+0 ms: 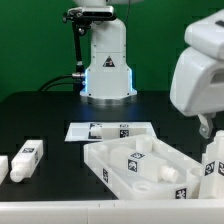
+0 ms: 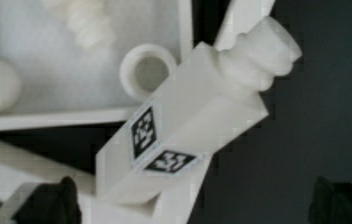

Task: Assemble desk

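The desk's white rimmed tabletop [image 1: 118, 158] lies at the front right of the black table, with a white leg [image 1: 140, 160] resting in it. In the wrist view a square white leg [image 2: 187, 125] with two black-and-white tags stands upright beside the tabletop's corner, its round peg end pointing up, beside round corner sockets [image 2: 146, 70]. My gripper [image 2: 199, 205] is open, its dark fingertips [image 2: 48, 200] wide apart on either side of that leg's near end, neither touching it. In the exterior view the gripper [image 1: 206, 127] hangs at the right edge above an upright leg [image 1: 212, 160].
The marker board [image 1: 140, 127] lies mid-table with a leg [image 1: 103, 129] on it. Two more loose legs [image 1: 28, 153] lie at the exterior view's left. The white robot base [image 1: 106, 60] with a blue light stands at the back.
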`<state>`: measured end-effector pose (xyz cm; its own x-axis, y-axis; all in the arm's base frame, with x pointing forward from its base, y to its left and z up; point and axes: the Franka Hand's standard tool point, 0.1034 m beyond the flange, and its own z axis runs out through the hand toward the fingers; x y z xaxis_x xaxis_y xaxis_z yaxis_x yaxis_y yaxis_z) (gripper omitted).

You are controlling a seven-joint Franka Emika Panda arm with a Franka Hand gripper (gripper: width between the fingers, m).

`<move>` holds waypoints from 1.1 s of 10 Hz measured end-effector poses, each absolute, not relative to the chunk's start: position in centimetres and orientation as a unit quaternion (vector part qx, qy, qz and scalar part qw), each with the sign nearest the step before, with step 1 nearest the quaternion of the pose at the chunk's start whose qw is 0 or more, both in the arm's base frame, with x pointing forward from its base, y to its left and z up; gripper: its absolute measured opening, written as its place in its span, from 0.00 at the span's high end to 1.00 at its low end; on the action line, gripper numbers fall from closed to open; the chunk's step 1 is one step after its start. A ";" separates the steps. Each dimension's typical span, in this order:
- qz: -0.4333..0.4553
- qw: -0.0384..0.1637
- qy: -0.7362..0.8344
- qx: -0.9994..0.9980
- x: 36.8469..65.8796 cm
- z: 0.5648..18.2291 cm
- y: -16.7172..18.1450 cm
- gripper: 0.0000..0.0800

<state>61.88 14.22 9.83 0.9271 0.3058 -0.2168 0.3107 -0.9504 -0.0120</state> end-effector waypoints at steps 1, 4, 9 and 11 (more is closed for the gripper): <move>-0.105 0.010 0.153 0.983 61.8 8.7 14.0 0.19; -0.102 0.007 0.155 0.983 61.2 7.1 14.8 0.19; -0.087 0.003 0.170 0.981 60.5 5.2 14.4 0.19; -0.081 0.000 0.183 0.980 60.5 5.0 14.3 0.19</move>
<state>60.49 14.34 4.95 0.9194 0.3595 -0.1596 0.3595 -0.9327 -0.0297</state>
